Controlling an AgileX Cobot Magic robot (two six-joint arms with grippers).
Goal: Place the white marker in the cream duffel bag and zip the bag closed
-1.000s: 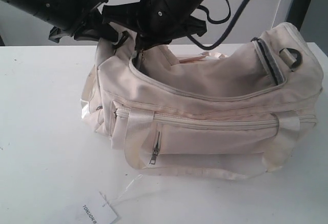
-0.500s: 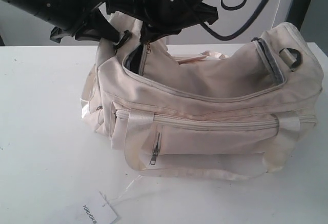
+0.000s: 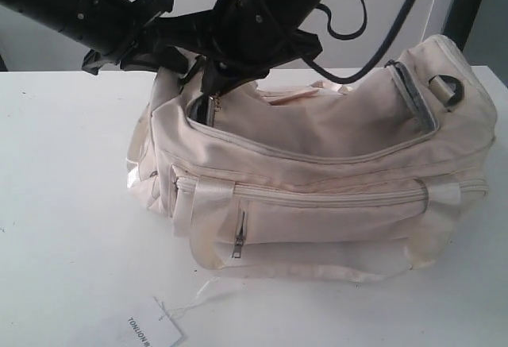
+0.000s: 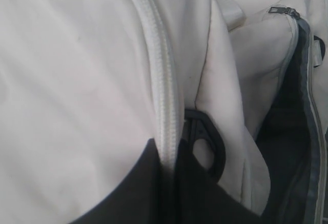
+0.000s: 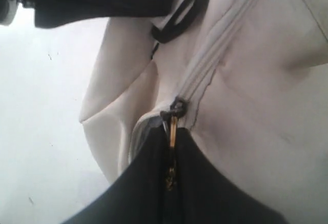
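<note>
Gripping the gold zipper pull [image 5: 173, 131] at one end of the cream duffel bag [image 3: 333, 204], our right tool [image 5: 171, 162] is clamped | our left tool [image 4: 171, 178] pinches the bag's zipper seam [image 4: 164, 80] beside its black buckle [image 4: 207, 142] | bag lies on the desk [image 3: 63, 204], dark lining [image 4: 287, 131] showing | paper tag [image 3: 151, 329] near its front

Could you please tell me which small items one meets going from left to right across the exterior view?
paper tag → front-pocket zipper pull → grey ring at the right end of the cream duffel bag
</note>
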